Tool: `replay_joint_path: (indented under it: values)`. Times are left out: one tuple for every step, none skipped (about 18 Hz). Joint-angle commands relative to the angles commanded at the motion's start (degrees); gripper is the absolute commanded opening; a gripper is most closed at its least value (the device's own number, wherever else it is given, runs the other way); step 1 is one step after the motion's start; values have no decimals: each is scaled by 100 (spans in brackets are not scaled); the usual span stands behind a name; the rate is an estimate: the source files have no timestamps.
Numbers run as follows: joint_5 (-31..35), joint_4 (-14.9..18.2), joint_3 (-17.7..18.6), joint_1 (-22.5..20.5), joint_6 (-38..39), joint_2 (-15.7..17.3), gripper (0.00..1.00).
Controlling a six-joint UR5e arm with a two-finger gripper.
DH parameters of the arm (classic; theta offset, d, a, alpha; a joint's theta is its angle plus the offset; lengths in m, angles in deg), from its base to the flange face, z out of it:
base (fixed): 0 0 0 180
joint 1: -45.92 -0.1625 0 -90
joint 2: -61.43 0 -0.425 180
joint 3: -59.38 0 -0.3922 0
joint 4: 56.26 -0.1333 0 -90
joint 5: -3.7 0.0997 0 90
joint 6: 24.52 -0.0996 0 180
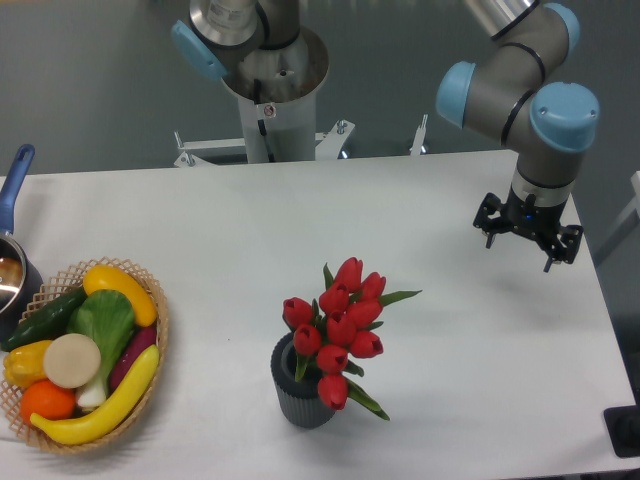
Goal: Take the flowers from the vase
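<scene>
The flowers point(338, 325), a bunch of red tulip buds with green leaves, stand in the vase point(300, 398), a short dark grey ribbed cylinder near the table's front middle. The bunch leans up and to the right out of the rim. My gripper point(528, 240) hangs over the right side of the table, well to the right of and behind the flowers, pointing down. Its dark fingers are spread apart with nothing between them.
A woven basket point(155, 345) of vegetables and fruit sits at the front left. A pot with a blue handle point(14, 180) is at the left edge. The arm's base point(272, 90) stands behind the table. The table's right edge lies close to the gripper.
</scene>
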Motion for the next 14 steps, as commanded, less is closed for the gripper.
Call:
replay_joint_path:
  values:
    - [0,0,9,0,-9,0,100]
    - [-17,0,9,0,-9,0,100]
    - [-35,0,17,9,-9,0,100]
    - [-70,0,26,9,-9,9,100]
    - [-114,0,35,9,-9,17,100]
    - [-245,-9,79,9,-17,35,100]
    - [-472,-17,157,-17,-18,61,100]
    - [-823,-52,271,-70,-18,70,100]
    - [-1165,-131,351,-88,-9,70,100]
    - [-1421,-210,456,-62,35,96,100]
    - [-1580,-307,518,-18,140,175,100]
    - [-1739,-421,545,9,236,193,100]
    - [-1966,-491,606,17,316,185,100]
    - [-2282,-562,659,26,351,185,100]
